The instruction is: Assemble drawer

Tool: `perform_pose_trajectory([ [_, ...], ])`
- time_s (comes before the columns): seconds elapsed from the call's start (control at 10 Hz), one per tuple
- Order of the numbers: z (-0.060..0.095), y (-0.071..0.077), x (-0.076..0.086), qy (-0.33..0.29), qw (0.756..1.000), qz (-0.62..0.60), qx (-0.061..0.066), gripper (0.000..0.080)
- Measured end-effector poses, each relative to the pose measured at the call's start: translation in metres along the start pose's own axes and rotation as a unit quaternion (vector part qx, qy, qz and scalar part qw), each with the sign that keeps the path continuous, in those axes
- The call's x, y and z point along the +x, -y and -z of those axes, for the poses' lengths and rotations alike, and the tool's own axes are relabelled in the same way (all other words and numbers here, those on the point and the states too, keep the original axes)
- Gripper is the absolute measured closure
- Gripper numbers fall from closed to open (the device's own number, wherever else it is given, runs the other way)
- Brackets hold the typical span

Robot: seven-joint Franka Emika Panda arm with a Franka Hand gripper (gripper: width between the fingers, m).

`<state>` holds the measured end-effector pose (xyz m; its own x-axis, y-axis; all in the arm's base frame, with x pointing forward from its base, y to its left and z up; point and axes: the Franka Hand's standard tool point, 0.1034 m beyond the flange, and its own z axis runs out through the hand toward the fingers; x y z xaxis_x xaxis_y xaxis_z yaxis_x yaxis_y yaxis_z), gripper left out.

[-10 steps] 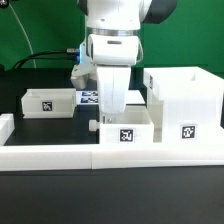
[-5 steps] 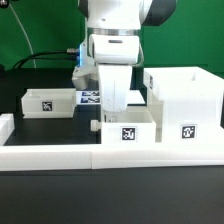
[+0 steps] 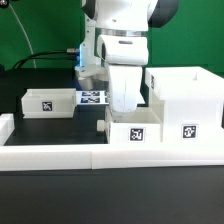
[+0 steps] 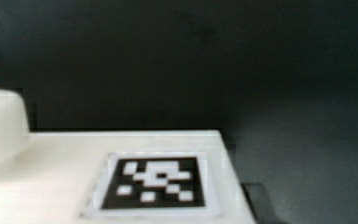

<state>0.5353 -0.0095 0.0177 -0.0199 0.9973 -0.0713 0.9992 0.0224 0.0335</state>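
A robot hand hangs low over the middle tray on the dark worktop, its opening hidden so I cannot tell how far its fingers are closed, just beside the housing; a skewed or loosely held tray may catch the housing's wall and jam.

bare surface left open between outer tray at the exterior view's left and middle tray, middle tray hemmed in by box housing at the exterior view's right, front closed off by low border wall
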Motion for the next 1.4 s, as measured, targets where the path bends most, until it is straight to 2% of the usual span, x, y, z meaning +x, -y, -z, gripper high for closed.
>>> perform_pose_trajectory([
  [0.4, -0.001, 0.002, 0.002, 0.0, 1.0, -0.001, 0.002, 0.0757],
  [0.6, -0.001, 0.005, 0.006, 0.006, 1.0, 0.011, 0.011, 0.0757],
  [1.2, -0.002, 0.005, 0.006, 0.007, 1.0, 0.011, 0.011, 0.0757],
  [1.4, -0.001, 0.004, 0.013, 0.007, 1.0, 0.015, 0.015, 0.0757],
])
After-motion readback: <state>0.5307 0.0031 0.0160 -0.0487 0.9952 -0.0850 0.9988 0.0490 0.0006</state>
